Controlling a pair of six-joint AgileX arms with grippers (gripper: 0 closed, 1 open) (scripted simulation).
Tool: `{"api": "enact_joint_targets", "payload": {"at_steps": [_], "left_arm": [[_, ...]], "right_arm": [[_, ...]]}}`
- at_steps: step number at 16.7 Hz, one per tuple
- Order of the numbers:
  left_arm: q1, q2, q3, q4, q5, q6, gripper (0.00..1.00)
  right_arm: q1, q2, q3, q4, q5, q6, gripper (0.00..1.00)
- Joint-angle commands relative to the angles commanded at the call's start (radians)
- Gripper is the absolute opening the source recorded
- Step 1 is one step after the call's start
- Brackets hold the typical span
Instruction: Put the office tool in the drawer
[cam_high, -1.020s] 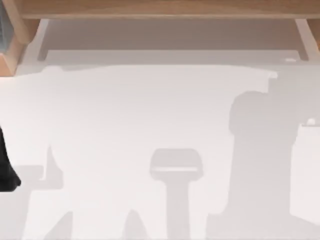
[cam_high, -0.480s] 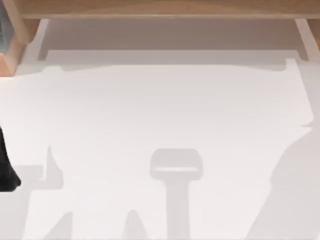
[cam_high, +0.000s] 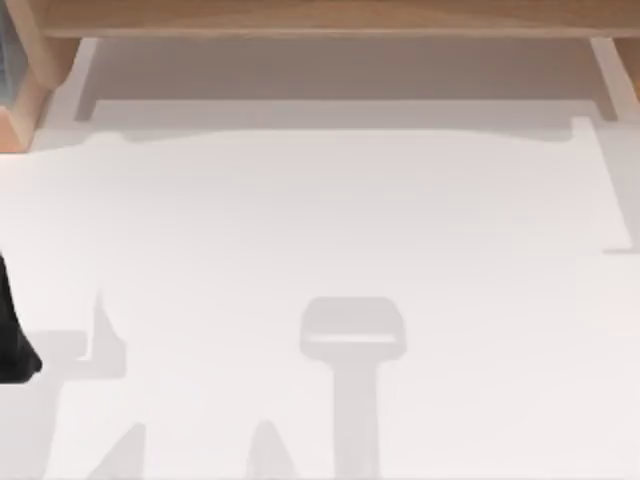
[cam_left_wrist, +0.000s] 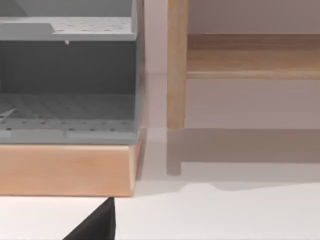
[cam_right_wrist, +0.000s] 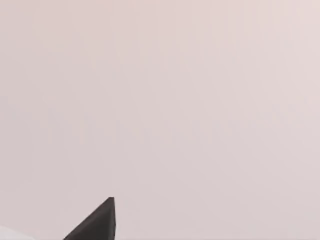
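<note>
The left arm's black body (cam_high: 12, 335) sits at the white table's (cam_high: 320, 230) left edge, near a wooden-framed unit (cam_left_wrist: 67, 167) with grey perforated shelves (cam_left_wrist: 65, 112); neither pincer's state can be told.

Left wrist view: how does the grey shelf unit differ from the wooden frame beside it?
The grey shelf unit has perforated boards; the wooden frame is plain and smooth. The grey shelf unit is wide, with stacked levels; the wooden frame is a thin post joined to a rail. Both stand upright.
</note>
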Motion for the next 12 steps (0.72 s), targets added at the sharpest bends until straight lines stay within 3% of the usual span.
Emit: {"api": "enact_joint_targets", "payload": {"at_steps": [6,12], "left_arm": [[0.0,0.0,0.0,0.0,0.0,0.0,1.0],[0.0,0.0,0.0,0.0,0.0,0.0,1.0]], "right_arm": [[-0.088,-0.061,-0.513,0.624,-0.118,-0.205,1.0],[-0.066,-0.06,-0.925,1.14,-0.23,-0.34,1.0]]}}
